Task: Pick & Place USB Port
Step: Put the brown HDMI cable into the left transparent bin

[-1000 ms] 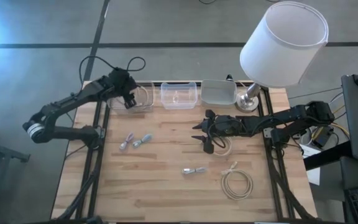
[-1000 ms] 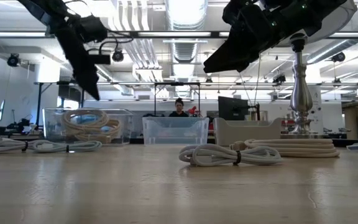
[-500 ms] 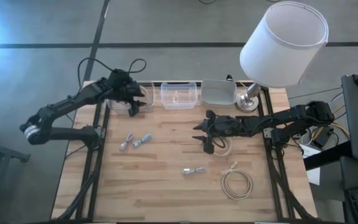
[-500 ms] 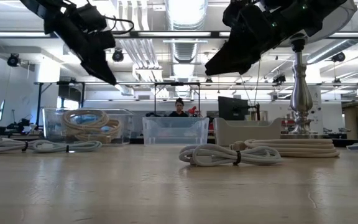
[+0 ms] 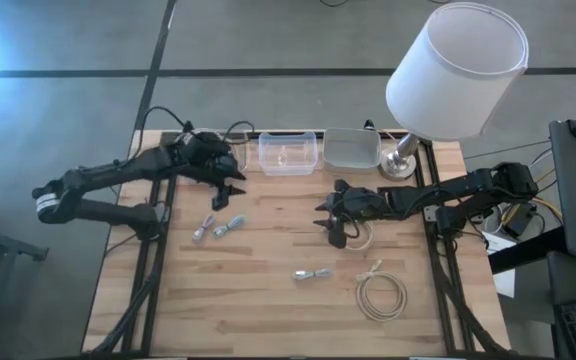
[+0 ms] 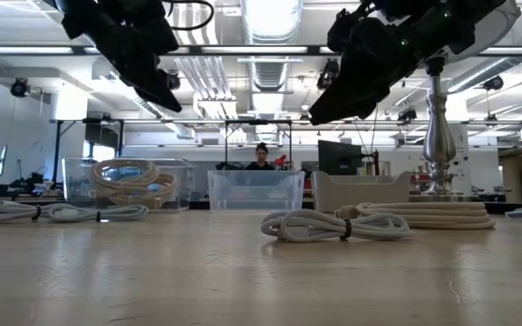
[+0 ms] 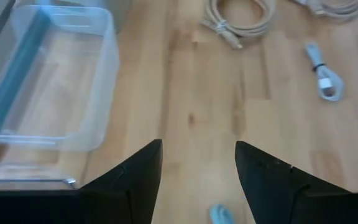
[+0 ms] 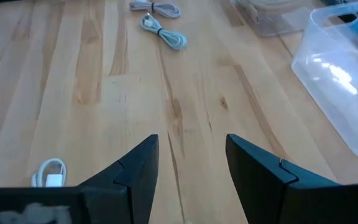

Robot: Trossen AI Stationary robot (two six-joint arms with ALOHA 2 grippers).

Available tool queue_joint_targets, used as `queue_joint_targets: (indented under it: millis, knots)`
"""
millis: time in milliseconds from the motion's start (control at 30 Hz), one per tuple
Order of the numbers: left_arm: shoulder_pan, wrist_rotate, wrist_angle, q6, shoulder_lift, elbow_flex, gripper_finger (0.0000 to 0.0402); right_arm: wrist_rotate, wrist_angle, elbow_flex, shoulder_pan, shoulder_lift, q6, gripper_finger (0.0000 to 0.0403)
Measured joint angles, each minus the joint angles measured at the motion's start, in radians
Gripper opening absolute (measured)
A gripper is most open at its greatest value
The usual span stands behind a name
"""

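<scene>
L gripper [image 5: 234,183] hovering part open, empty, nr bench's far-left corner; two bundled USB cables [image 5: 217,227] lying just nearward. R gripper [image 5: 330,222] open, waiting mid-bench.

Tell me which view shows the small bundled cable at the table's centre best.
The high view: the small bundled cable lies whole and unobstructed on bare wood. The low view shows it edge-on; the left wrist view far off; the right wrist view partly.

On the wooden table [image 5: 268,290] there are three containers at the far edge: two clear bins [image 5: 288,153] and one grey bin [image 5: 352,148]. Three small bundled cables [image 5: 313,273] and two bigger coils of cable [image 5: 381,296] lie on the wood. One lamp [image 5: 448,75] stands far right.
</scene>
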Motion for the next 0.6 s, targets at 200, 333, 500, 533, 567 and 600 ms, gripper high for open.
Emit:
queue_joint_targets:
  millis: [200,333,500,533,567,600]
  knots:
    - [-0.080,0.000,0.005,-0.019,0.000,0.000,0.0206,0.000,-0.004,0.000,0.000,0.000,0.024,0.0185]
    - [-0.130,0.000,0.040,-0.022,0.000,-0.010,0.0206,0.000,-0.004,0.000,0.001,0.000,0.084,0.0184]
    - [-0.194,-0.001,0.195,-0.027,0.000,-0.085,0.0206,0.001,-0.014,0.000,0.025,0.000,0.123,0.0185]
    - [-0.205,-0.001,0.223,-0.032,0.000,-0.103,0.0206,0.000,-0.025,0.000,0.034,0.000,0.125,0.0185]
    - [-0.214,-0.001,0.251,-0.041,0.000,-0.122,0.0206,0.000,-0.035,0.000,0.043,0.000,0.132,0.0185]
    - [-0.223,-0.001,0.275,-0.052,0.000,-0.140,0.0206,0.001,-0.043,0.000,0.053,0.000,0.147,0.0185]
